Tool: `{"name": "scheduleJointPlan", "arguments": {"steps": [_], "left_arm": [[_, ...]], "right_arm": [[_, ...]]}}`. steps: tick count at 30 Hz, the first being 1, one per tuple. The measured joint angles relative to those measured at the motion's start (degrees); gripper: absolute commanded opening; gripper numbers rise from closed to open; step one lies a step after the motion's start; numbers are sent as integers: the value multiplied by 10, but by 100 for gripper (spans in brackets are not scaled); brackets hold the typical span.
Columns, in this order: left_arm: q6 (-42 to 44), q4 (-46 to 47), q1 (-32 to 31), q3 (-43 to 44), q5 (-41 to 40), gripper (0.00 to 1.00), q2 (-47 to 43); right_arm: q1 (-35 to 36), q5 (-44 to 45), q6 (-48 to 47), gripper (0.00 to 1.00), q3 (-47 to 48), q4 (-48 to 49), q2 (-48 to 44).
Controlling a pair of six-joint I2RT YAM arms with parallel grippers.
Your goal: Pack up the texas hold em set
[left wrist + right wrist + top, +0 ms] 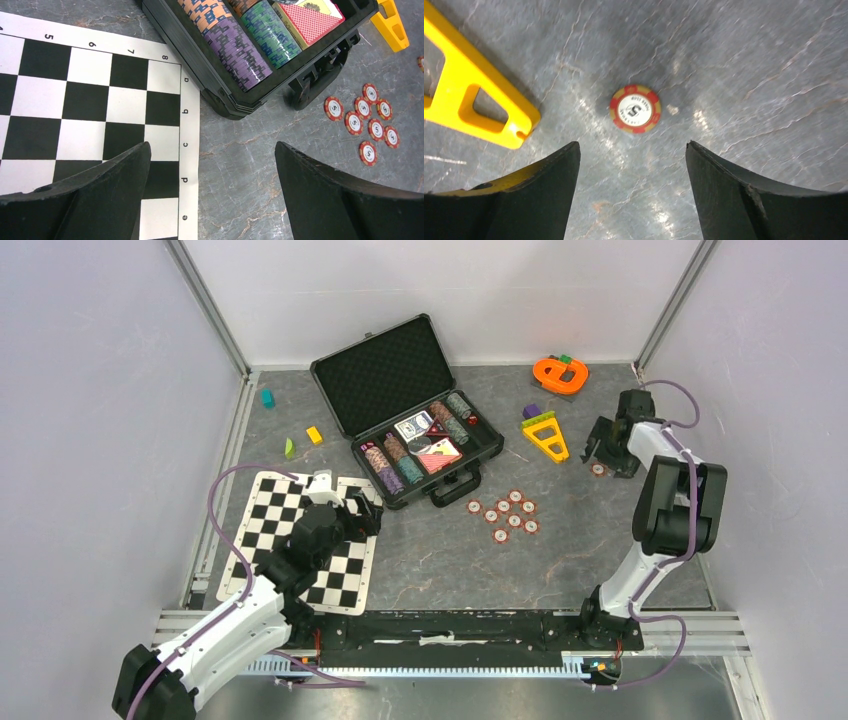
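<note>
The black briefcase (380, 375) lies open at the back centre, its tray holding coloured chip stacks (240, 50) and a red-backed card deck (312, 22). Several red-white poker chips (505, 513) lie loose on the table in front of the case, also showing as a chip cluster (367, 120) in the left wrist view. One more chip (635, 108) lies alone at the right, just beyond my right gripper (631, 150), which is open and empty above it. My left gripper (212, 150) hangs open and empty over the mat's edge, near the case's front corner.
A black-white checkered mat (300, 540) lies at the left front. A yellow triangular toy (546, 435) sits close left of the lone chip, with an orange toy (560, 373) behind it. Small teal (268, 397), yellow (314, 434) and green (290, 448) blocks lie left of the case.
</note>
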Motion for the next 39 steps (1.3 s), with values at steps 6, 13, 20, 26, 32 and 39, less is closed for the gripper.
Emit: {"name": "scheduleJointPlan", "arguments": {"steps": [6, 13, 20, 26, 32, 39], "left_arm": [[0, 0, 0, 0, 0, 100, 0], [0, 0, 0, 0, 0, 100, 10], [0, 0, 0, 0, 0, 100, 10], [0, 0, 0, 0, 0, 100, 6], [0, 0, 0, 0, 0, 100, 5], [0, 0, 0, 0, 0, 100, 6]], "right_arm": [[-8, 12, 1, 69, 47, -8, 59], [-5, 26, 0, 48, 49, -3, 79], [-6, 24, 1, 38, 46, 3, 78], [-2, 24, 2, 39, 21, 28, 62], [44, 20, 5, 39, -66, 45, -9], [139, -6, 7, 58, -186, 38, -121]]}}
